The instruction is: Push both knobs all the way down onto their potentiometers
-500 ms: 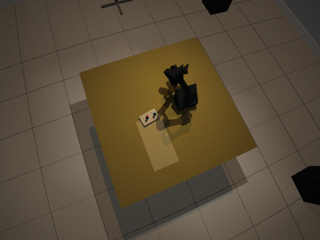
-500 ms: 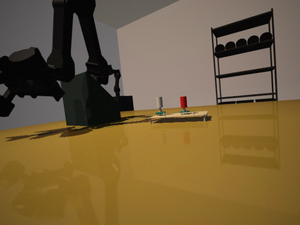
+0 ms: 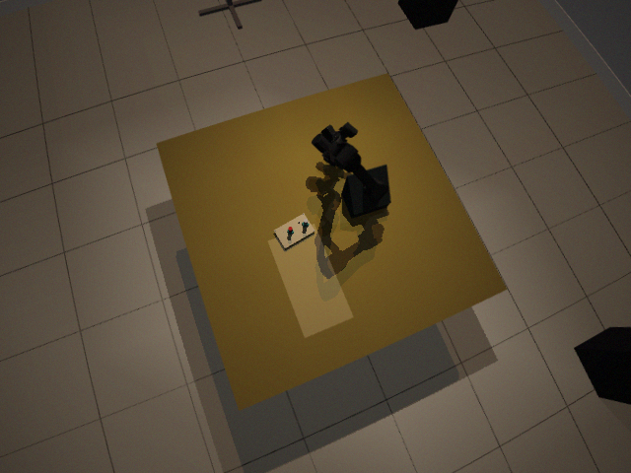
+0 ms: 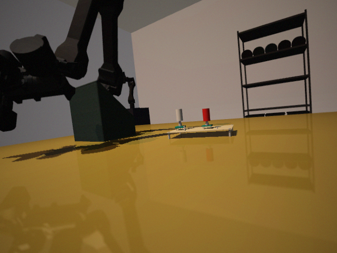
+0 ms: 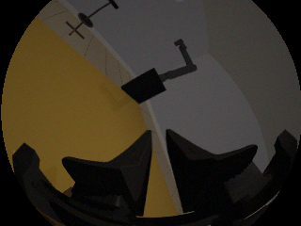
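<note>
- Note yellow table (image 3: 229, 177) (image 4: 177, 204) (image 5: 56, 94) beneath everything.
- Find black arm (image 3: 338, 150) (image 4: 110, 40) folded over table.
- See circuit board (image 3: 299, 237) (image 4: 222, 127) on short legs, apart from arm.
- Record gripper (image 3: 350, 130) (image 4: 7, 124) (image 5: 158, 134) well away from board, jaws narrow, holding nothing.
- Observe white knob (image 4: 178, 115) and red knob (image 4: 206, 114) upright, raised above teal potentiometers.

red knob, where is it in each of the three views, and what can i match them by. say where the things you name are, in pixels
Top: left of the picture's middle, on the pale board, a small red dot.
Exterior: right of centre, the red knob (image 3: 290, 229) (image 4: 206, 114) standing upright above the board (image 3: 283, 239) (image 4: 225, 127).
Wrist: not in it.
Shared landmark: the yellow table top (image 3: 229, 177) (image 4: 190, 190) (image 5: 61, 104).
</note>
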### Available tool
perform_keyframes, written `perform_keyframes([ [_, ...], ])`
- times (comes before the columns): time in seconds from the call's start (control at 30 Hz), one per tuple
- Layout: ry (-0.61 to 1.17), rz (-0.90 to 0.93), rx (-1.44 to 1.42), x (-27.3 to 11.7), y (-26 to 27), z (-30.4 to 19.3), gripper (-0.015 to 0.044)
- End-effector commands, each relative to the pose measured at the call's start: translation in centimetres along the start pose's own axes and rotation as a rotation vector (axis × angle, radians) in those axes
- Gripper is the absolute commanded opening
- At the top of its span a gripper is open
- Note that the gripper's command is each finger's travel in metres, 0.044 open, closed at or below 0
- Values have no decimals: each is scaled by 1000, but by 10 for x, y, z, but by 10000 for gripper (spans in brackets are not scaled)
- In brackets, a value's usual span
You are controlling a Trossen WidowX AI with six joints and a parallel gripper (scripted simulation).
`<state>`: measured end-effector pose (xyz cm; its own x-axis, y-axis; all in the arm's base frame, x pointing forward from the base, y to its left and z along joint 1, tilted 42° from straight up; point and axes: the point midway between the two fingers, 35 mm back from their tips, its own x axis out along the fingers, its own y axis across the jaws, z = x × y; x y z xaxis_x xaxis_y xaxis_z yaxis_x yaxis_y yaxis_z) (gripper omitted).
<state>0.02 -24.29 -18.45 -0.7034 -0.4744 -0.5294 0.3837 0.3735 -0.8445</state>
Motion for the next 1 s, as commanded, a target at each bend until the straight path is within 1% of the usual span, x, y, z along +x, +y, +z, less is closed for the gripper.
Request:
perform_keyframes([
  [0.0, -44, 93, -58, -11, 12, 19, 0],
  [0.23, -123, 288, -179, -44, 35, 51, 0],
  [0.43, -192, 441, -300, -82, 50, 70, 0],
  [0.7, -270, 655, -460, -143, 67, 84, 0],
  [0.97, -328, 877, -615, -214, 75, 82, 0],
])
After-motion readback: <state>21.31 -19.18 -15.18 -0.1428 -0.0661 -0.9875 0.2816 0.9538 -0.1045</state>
